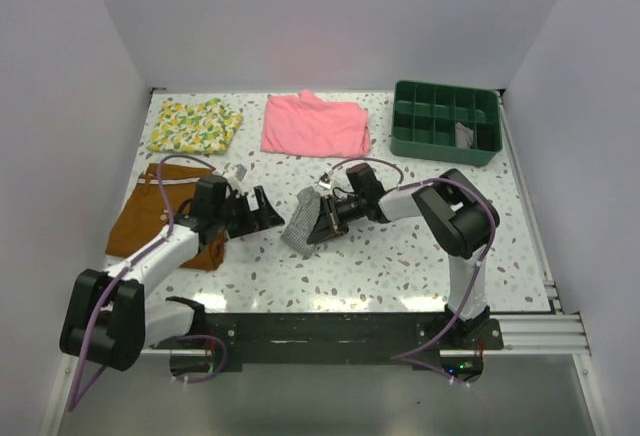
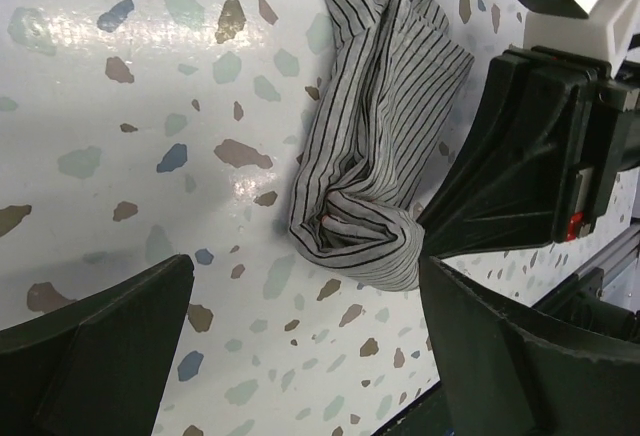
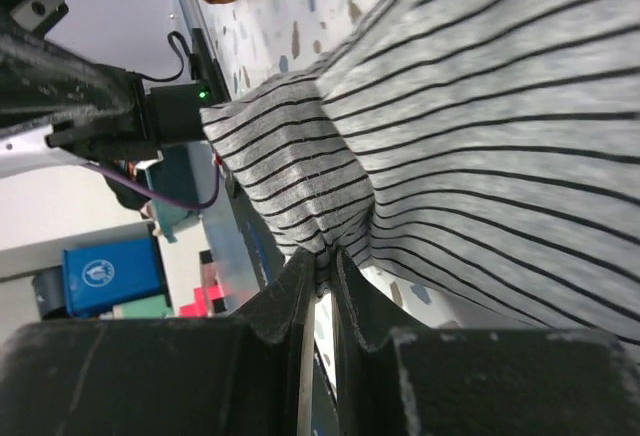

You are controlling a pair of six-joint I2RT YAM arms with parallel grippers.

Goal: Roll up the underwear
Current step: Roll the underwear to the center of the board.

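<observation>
On surface (image 1: 400,261), top view: underwear (image 1: 298,231) lying bunched, right gripper (image 1: 318,218) pinching its edge; left gripper (image 1: 268,211) hovering beside, jaws wide, holding nothing. Left wrist view: roll sagging loose. Right wrist view: only thin fold being nipped, so likely slipping free and roll unravelling.

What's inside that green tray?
The green tray is divided into compartments; one near its right end holds a small grey-white item, and the one to its right something black. The rest look empty, though walls hide some floor.

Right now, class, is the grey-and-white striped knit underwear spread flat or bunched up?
Bunched up: the grey-and-white striped knit underwear is crumpled into a narrow bundle, with one fold pinched in the right claw.
</observation>
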